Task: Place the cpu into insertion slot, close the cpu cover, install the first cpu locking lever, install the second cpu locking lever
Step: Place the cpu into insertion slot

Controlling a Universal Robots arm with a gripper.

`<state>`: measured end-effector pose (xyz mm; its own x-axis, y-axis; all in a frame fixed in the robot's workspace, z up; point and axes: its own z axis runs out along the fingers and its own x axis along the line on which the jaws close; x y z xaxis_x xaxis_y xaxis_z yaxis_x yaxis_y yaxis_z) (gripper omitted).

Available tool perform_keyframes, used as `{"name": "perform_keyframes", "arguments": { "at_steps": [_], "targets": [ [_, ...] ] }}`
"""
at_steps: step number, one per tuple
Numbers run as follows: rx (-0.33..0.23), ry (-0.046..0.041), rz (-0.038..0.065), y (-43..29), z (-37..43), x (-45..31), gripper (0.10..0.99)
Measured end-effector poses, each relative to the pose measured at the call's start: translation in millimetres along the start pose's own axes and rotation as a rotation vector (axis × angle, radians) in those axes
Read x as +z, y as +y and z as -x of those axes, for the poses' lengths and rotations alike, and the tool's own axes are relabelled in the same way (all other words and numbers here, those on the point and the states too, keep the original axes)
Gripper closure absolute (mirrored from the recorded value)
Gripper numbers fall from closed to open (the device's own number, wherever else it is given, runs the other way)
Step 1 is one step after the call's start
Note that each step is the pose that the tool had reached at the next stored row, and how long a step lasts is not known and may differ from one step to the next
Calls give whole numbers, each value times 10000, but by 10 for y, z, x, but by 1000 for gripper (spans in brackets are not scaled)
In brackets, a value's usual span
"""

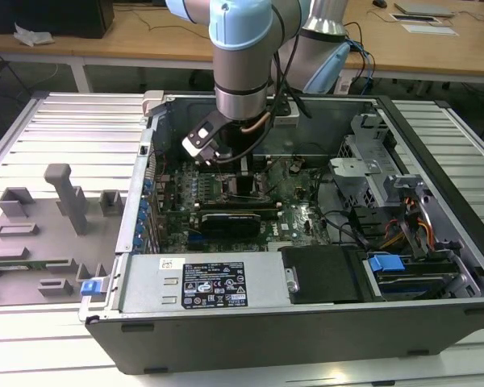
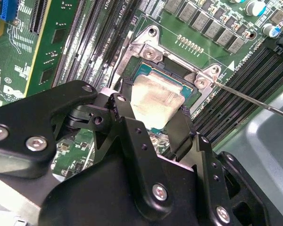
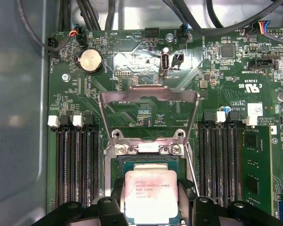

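Gripper (image 3: 152,197) clamped on cpu (image 3: 151,186) edges, just over slot (image 3: 151,163); cover (image 3: 148,95) raised. Likely risk: slight tilt or offset seats cpu crooked, damaging slot.

The cpu (image 3: 150,195) is seen as pale silver; the board (image 3: 212,101) is coloured green; the gripper (image 2: 153,104) is black; the arm (image 1: 240,32) is painted light blue and grey.

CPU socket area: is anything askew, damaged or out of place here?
Nothing stands out. The cpu is held square in the tool right over the insertion slot. The cpu cover is swung open off the slot, and no bent or loose parts show around it.
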<state>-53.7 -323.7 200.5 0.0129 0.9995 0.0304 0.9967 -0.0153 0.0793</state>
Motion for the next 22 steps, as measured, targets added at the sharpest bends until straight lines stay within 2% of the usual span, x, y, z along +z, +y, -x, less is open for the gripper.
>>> {"name": "perform_keyframes", "arguments": {
  "at_steps": [22],
  "targets": [
    [16,-1,1,10,-29,10,537]
  ]
}}
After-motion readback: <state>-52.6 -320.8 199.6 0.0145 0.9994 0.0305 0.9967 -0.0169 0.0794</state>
